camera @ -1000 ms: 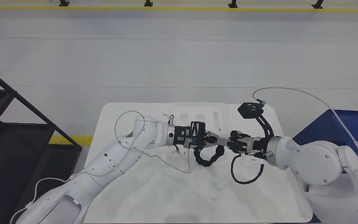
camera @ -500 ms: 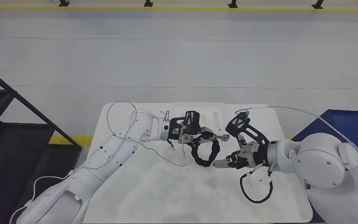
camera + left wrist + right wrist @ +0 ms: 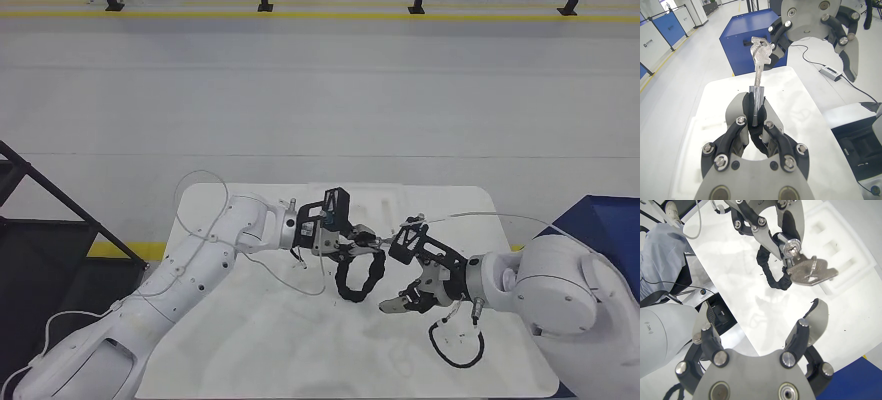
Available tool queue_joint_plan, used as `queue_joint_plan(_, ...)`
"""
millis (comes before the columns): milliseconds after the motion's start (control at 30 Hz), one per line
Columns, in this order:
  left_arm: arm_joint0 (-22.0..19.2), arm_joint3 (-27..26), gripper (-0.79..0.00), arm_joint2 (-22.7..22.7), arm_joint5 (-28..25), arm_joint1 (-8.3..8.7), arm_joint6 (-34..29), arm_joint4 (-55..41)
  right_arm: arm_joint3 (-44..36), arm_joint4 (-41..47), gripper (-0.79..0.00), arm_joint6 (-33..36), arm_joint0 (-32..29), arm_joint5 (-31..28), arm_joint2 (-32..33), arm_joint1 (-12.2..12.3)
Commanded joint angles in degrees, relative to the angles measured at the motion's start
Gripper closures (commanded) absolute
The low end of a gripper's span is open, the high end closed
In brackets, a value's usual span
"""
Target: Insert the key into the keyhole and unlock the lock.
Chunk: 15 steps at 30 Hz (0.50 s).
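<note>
Steel key (image 3: 762, 54) in lock (image 3: 757, 93) inside left tool (image 3: 754, 107)

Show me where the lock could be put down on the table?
The biggest bare patch is the near part of the table, between the two arms. The far side holds a foam tray. The middle is crowded: the left pincer holds the lock with the key in it, and the open right pincer hangs close by.
</note>
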Motion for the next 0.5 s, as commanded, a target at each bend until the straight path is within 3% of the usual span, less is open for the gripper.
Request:
queue_joint_plan(0,-0.1,-0.1,0.0,0.2,0.0,0.42,-0.9,-2.0,0.0,0.0,-0.785,0.0,0.0,0.0,0.0,0.0)
queue_joint_plan(167,-0.5,-0.1,0.0,1.0,0.0,1.13,-3.1,-5.8,-0.1,-0.8,-0.785,-1.7,-1.1,-0.5,0.3,0.2)
queue_joint_plan(467,-1.7,0.8,0.0,3.0,0.0,1.43,-4.2,-8.8,-5.2,-12.4,-0.785,-6.9,-1.5,-14.2,2.9,1.2)
